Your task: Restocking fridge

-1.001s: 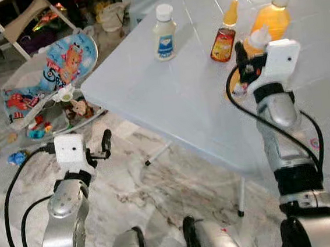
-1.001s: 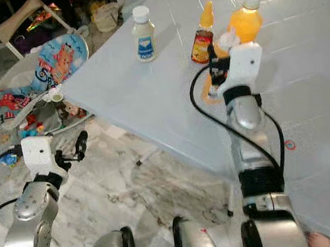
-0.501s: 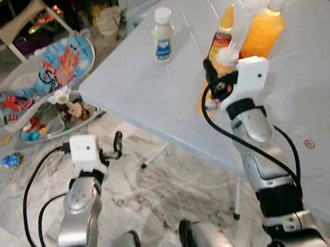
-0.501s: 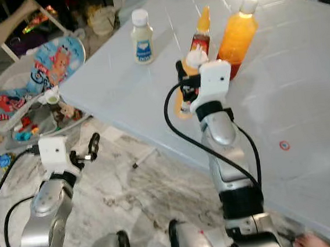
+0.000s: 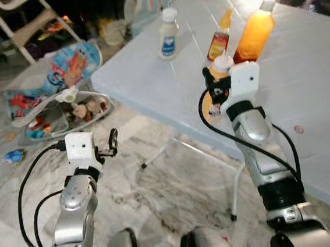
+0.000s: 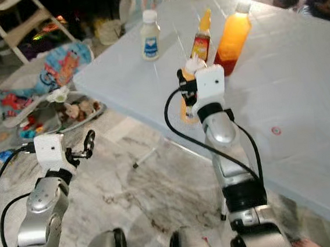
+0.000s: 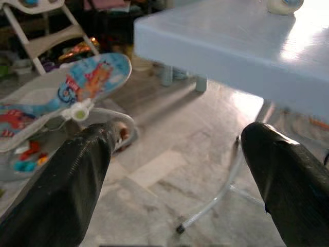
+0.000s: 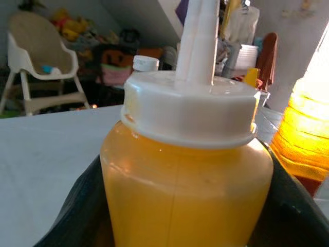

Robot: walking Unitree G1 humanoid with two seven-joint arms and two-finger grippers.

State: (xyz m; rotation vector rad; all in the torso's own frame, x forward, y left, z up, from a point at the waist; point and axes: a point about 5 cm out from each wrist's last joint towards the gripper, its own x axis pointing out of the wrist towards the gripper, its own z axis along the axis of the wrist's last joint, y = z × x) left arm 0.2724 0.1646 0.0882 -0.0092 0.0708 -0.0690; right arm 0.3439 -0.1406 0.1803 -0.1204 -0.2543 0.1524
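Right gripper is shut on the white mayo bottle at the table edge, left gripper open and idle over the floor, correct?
Not quite. The right gripper is shut on the yellow squeeze bottle, as the right wrist view shows. The white mayo bottle stands untouched farther back on the table. The left gripper is indeed open over the floor.

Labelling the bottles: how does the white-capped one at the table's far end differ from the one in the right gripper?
The white bottle is pale with a flat screw cap and blue label; the squeeze bottle is orange-yellow with a nozzle cap. The white bottle stands free; the squeeze bottle sits between the right gripper fingers. Both are upright on the table.
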